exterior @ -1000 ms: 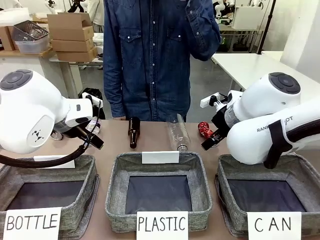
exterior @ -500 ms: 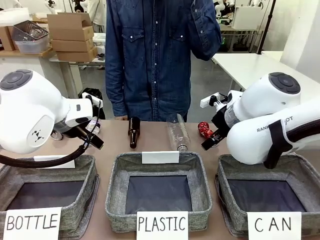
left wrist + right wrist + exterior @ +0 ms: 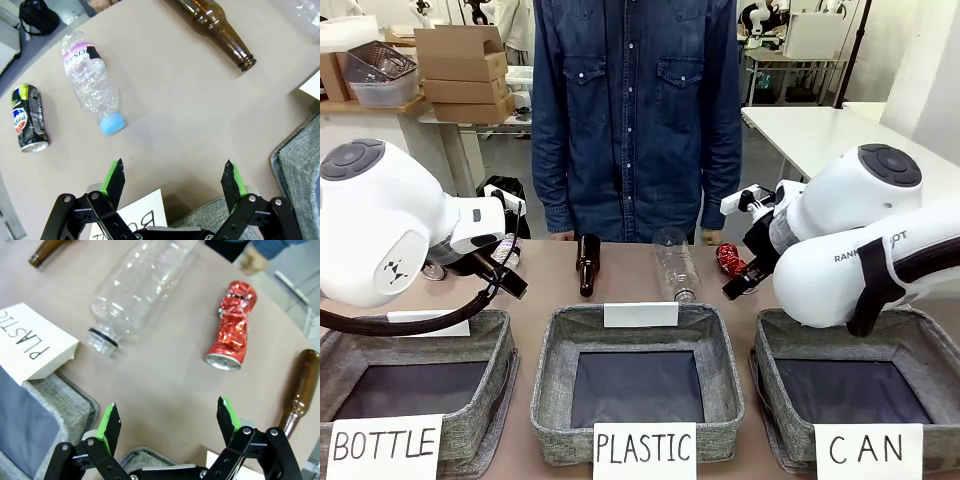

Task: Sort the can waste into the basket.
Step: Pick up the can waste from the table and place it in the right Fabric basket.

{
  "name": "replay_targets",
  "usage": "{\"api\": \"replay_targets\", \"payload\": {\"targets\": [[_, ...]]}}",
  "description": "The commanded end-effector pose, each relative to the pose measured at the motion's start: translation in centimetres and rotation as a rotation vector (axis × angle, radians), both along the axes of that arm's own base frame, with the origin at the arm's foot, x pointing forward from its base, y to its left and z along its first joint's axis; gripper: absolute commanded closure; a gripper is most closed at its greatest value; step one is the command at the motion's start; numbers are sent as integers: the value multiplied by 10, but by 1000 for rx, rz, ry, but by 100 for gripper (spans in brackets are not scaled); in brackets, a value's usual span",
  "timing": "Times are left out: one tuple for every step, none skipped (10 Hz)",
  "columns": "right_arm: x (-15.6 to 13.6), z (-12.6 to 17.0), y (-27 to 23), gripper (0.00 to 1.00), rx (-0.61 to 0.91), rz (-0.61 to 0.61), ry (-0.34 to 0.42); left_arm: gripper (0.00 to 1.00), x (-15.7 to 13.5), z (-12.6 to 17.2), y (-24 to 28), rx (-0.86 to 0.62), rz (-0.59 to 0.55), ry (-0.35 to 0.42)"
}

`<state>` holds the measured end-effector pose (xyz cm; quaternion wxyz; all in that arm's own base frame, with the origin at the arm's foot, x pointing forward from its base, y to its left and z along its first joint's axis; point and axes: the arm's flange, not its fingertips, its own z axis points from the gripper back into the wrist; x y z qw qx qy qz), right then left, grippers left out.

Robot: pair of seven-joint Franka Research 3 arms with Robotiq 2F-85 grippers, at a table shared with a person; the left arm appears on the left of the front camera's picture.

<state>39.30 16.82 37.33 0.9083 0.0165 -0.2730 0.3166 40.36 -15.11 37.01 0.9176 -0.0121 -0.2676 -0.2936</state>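
The dented red can (image 3: 727,258) lies on the table past my right gripper (image 3: 744,277). In the right wrist view the red can (image 3: 232,328) rests ahead and a little right of my open, empty right gripper (image 3: 167,422). The dark can (image 3: 29,118) with a colourful label lies on its side, far left of my left gripper (image 3: 172,180), which is open and holds nothing. In the front view my left gripper (image 3: 508,276) hangs over the table's left end. The CAN basket (image 3: 910,338) stands at the front right under my right arm.
A brown bottle (image 3: 587,262) and a clear plastic bottle (image 3: 676,265) lie mid-table behind the PLASTIC basket (image 3: 552,380). The BOTTLE basket (image 3: 492,380) stands front left. A blue-capped plastic bottle (image 3: 91,87) and another brown bottle (image 3: 296,389) also lie about. A person (image 3: 630,110) stands opposite.
The person has lowered the raised arm, and a hand now rests at the table's far edge. Both arms and all the objects have stayed still.
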Motion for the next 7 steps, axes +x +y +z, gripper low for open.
{"api": "replay_targets", "payload": {"targets": [[-22, 39, -24, 0, 103, -6, 52, 0, -17, 29, 5, -22, 19, 74], [-44, 74, -48, 0, 166, -42, 76, 0, -46, 67, 7, -30, 37, 109], [-73, 115, -74, 0, 237, -78, 68, 0, -85, 110, 8, -57, 3, 25], [-94, 138, -90, 0, 220, -148, 11, 0, -115, 134, 10, -84, -4, -52], [-105, 146, -98, 0, 140, -241, -81, 0, -132, 142, 9, -67, 24, -142], [-105, 142, -95, 0, 87, -305, -149, 0, -131, 134, 4, 32, 68, -325], [-60, 158, -80, 0, 220, -141, -12, 0, -82, 155, -4, -62, -10, -68]]}}
